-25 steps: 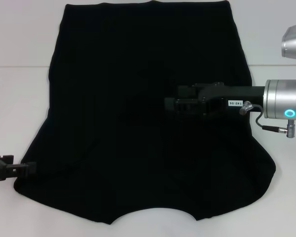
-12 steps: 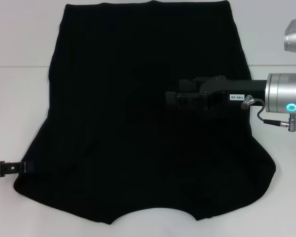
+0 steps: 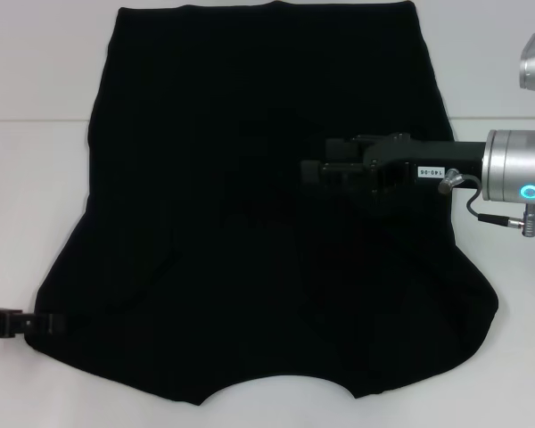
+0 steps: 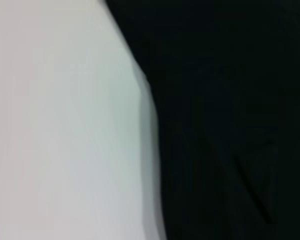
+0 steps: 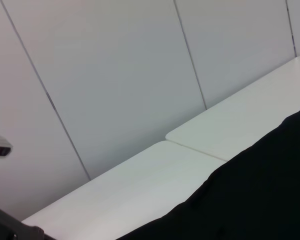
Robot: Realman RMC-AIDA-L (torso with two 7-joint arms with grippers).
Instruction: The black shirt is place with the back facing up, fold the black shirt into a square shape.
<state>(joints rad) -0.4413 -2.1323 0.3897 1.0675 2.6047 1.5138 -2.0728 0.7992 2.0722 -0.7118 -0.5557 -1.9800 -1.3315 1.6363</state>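
Observation:
The black shirt (image 3: 250, 134) lies flat on the white table (image 3: 27, 178), with no lettering showing. My right gripper (image 3: 310, 170) hangs level over the shirt's middle and points toward my left side. It is dark against the dark cloth. My left gripper (image 3: 46, 321) is low at the near left, its tip at the edge of the shirt's left sleeve corner. The left wrist view shows the shirt's edge (image 4: 230, 125) beside bare table (image 4: 65, 125). The right wrist view shows a part of the shirt (image 5: 260, 200) on the table (image 5: 155, 175).
White table surface shows to the left and right (image 3: 508, 89) of the shirt. A seam between two tabletops (image 5: 190, 147) and a panelled wall (image 5: 115, 75) show in the right wrist view.
My left gripper has come down at the shirt's left sleeve corner. My right gripper has moved slightly away from me and to the right over the shirt.

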